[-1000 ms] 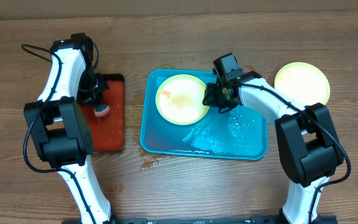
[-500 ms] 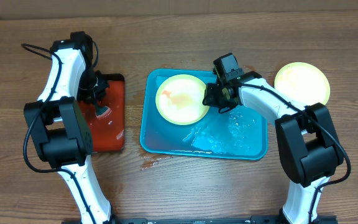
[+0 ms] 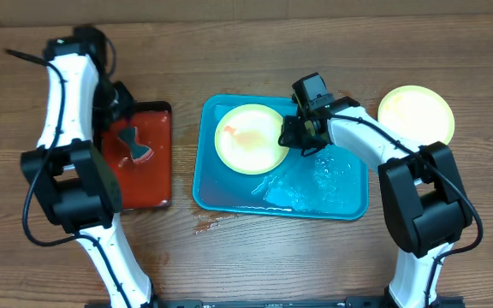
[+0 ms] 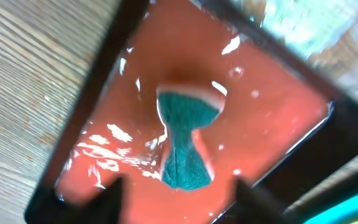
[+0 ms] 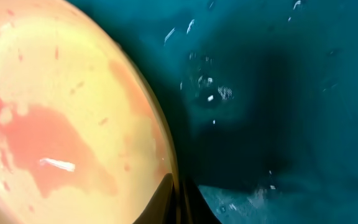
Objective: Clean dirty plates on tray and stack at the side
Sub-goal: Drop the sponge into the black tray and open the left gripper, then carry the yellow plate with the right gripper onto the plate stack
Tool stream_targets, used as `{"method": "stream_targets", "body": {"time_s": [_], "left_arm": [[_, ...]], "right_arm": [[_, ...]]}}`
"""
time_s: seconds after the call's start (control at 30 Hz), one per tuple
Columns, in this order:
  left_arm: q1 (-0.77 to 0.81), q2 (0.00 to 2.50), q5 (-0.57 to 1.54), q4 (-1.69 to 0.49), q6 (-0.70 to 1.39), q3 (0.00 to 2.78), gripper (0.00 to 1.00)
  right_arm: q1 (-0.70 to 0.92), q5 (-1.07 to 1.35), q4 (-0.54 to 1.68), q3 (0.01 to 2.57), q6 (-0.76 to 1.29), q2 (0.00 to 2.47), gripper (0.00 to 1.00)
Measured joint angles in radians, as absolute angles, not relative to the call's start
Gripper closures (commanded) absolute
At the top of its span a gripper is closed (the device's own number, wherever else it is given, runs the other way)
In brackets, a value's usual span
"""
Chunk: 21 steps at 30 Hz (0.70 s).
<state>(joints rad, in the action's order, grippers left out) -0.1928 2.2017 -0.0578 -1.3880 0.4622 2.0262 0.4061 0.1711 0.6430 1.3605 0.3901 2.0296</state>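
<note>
Lying on red tray (image 3: pixel 148 184) — sponge (image 3: pixel 133 144); right claw (image 3: pixel 291 133) pinches plate (image 3: pixel 251 137).

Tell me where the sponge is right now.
In the overhead view the teal sponge lies loose on the wet red tray at the table's left, under the open left tool, with the turquoise tray to its right.
</note>
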Motion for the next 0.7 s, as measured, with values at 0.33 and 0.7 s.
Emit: {"method": "stream_targets", "body": {"time_s": [0.33, 0.7], "left_arm": [[-0.216, 2.201, -0.044, -1.378, 0.461, 2.036, 0.0], [-0.216, 2.201, -0.04, -1.376, 0.46, 2.036, 0.0]], "right_arm": [[0.599, -0.335, 0.909, 1.559, 0.286, 1.957, 0.96], [0.836, -1.2, 0.959, 1.661, 0.214, 1.946, 0.96]]}}
